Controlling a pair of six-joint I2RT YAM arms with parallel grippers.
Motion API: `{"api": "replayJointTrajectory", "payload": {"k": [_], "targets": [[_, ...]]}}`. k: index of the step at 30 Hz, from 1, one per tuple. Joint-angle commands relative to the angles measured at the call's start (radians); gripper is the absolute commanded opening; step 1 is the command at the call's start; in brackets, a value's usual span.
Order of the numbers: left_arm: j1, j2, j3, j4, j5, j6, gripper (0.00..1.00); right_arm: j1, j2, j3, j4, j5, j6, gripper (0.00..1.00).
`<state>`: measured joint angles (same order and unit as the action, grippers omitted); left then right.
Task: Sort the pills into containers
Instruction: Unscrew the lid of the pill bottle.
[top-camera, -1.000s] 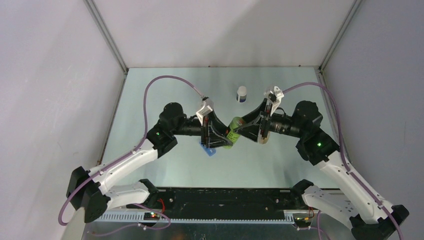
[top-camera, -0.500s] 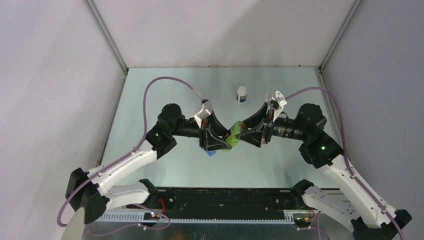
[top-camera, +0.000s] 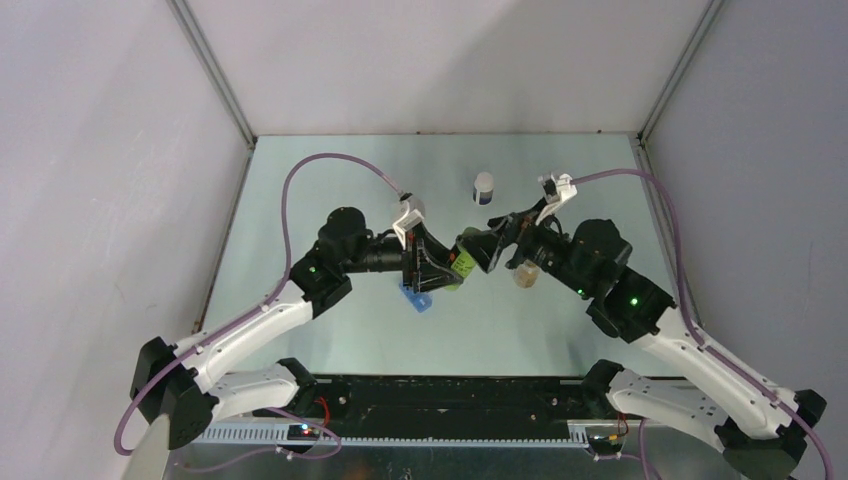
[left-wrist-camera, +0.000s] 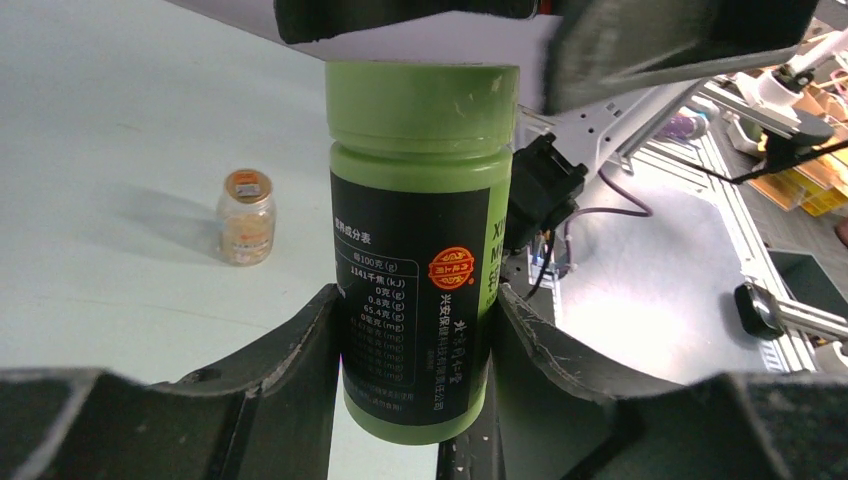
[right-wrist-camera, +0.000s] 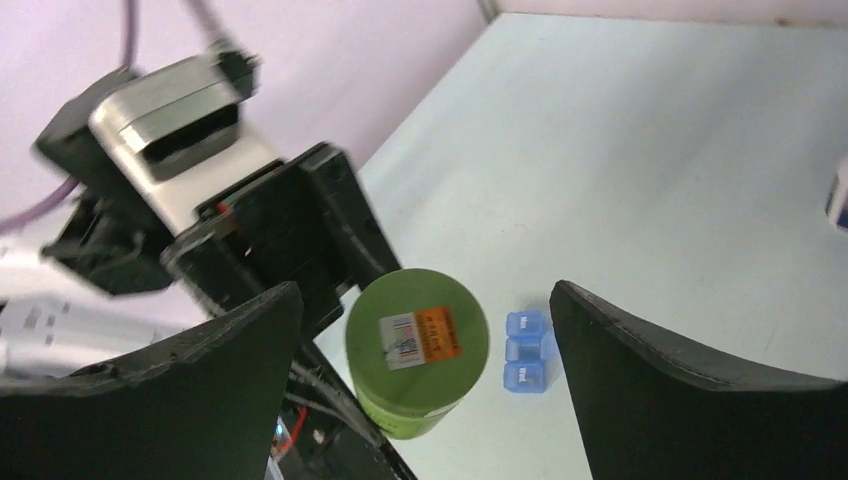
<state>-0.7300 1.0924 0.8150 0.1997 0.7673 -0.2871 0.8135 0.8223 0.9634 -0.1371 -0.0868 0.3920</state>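
Green plastic pill bottle with black label: there was one.
Small clear jar with orange lid: there was one.
Small white bottle with dark blue base: there was one.
Blue plastic pill box strip: there was one, with three cells showing.

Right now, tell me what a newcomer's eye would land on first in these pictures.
The green bottle stands out, clamped in the left hand over the middle of the table. The right hand faces its cap end, opened wide and not touching it. On the table sit a blue pill box, a small orange-lidded jar and a white bottle farther back.
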Motion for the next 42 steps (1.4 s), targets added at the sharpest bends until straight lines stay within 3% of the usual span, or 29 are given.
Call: {"api": "replayJointTrajectory", "payload": {"k": [1,9,17,24,32,37,42], "targets": [[0.004,-0.029,0.019,0.019,-0.08,0.023,0.0,0.034,0.03,-0.002,0.018,0.33,0.207,0.97],[0.003,-0.034,0.012,0.025,-0.145,0.017,0.0,0.035,0.065,-0.002,0.036,0.31,0.314,0.84],[0.004,-0.025,0.012,0.035,-0.162,0.005,0.0,0.038,0.093,-0.002,0.057,0.229,0.33,0.91],[0.003,-0.025,0.01,0.034,-0.161,0.002,0.0,0.037,0.094,-0.002,0.071,0.176,0.321,0.67],[0.003,-0.022,0.009,0.036,-0.149,0.0,0.0,0.008,0.081,0.023,0.029,0.1,0.258,0.5],[0.003,-0.032,0.004,0.031,-0.099,0.011,0.0,-0.091,0.041,0.019,0.014,-0.045,0.106,0.49],[0.003,-0.032,-0.008,0.046,0.011,0.025,0.0,-0.246,0.007,0.001,0.085,-0.447,0.007,0.5]]}}
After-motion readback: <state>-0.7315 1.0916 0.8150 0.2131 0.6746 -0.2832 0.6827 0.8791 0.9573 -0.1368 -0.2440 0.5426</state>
